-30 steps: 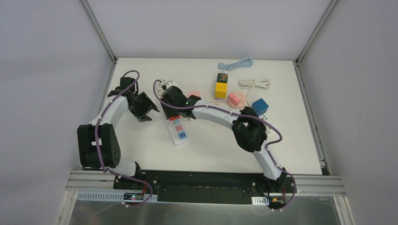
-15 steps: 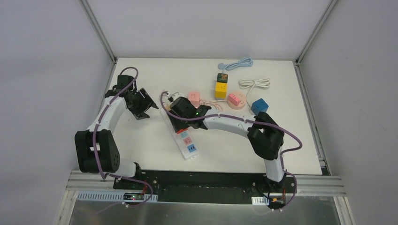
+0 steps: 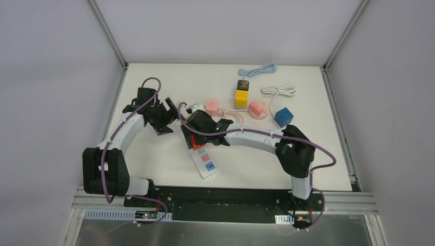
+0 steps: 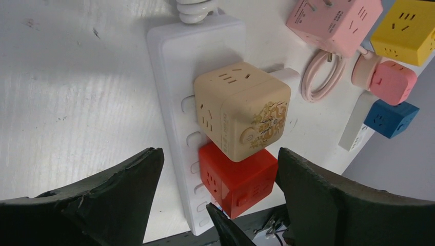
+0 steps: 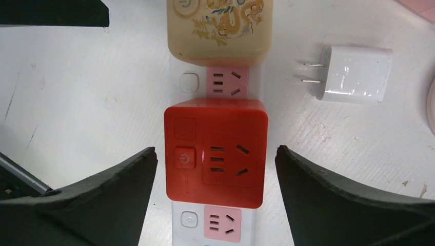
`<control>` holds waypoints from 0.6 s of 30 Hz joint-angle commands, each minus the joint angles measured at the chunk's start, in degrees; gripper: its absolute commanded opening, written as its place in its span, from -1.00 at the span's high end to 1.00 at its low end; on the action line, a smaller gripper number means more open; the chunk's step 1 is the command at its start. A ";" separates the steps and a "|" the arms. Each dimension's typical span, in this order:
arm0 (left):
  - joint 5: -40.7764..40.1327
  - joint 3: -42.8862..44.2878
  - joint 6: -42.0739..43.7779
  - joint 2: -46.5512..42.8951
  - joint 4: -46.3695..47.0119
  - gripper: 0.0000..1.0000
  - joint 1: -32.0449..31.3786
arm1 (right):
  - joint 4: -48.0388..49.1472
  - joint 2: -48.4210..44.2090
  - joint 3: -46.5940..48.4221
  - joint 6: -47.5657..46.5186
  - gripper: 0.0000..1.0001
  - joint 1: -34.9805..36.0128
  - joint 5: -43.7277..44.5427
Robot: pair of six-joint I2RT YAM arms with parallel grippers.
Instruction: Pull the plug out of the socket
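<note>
A white power strip (image 3: 206, 164) lies on the table with two cube plugs on it: a beige cube with a gold dragon (image 4: 241, 115) and a red cube (image 5: 215, 151) just below it. My right gripper (image 5: 215, 154) is open over the red cube, one finger (image 5: 123, 179) on each side with gaps. My left gripper (image 4: 218, 159) is open too, looking along the strip (image 4: 172, 66) from its cable end, with both cubes between its fingers (image 4: 128, 179) and touching neither. In the top view the left gripper (image 3: 169, 120) and right gripper (image 3: 200, 134) meet over the strip's far half.
A loose white charger (image 5: 354, 74) lies right of the strip. Behind it stand a pink cube (image 3: 212, 107), a yellow cube (image 3: 241, 97), a round pink socket (image 3: 258, 109) and a blue cube (image 3: 283, 117), with coiled cables (image 3: 278, 91) at the back.
Both grippers have opened wider. The left gripper moved right to the strip; the strip and the right gripper shifted toward the front of the table.
</note>
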 commanded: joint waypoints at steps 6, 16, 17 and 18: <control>7.83 -1.38 -3.85 2.75 8.69 -0.68 -1.95 | 1.06 -1.94 -0.52 0.52 -0.55 -0.38 -2.72; 4.09 -3.76 -6.96 6.12 7.75 -0.11 -4.09 | 4.05 -3.77 -2.29 -3.05 0.63 -0.35 -3.65; 2.40 -3.84 -6.36 6.06 6.42 -0.05 -4.09 | 4.41 -3.98 -2.21 -2.84 0.77 -0.36 -3.59; 0.75 -4.00 -5.73 6.13 5.09 -0.02 -4.09 | 4.48 -4.09 -2.03 -2.12 0.87 -0.38 -3.53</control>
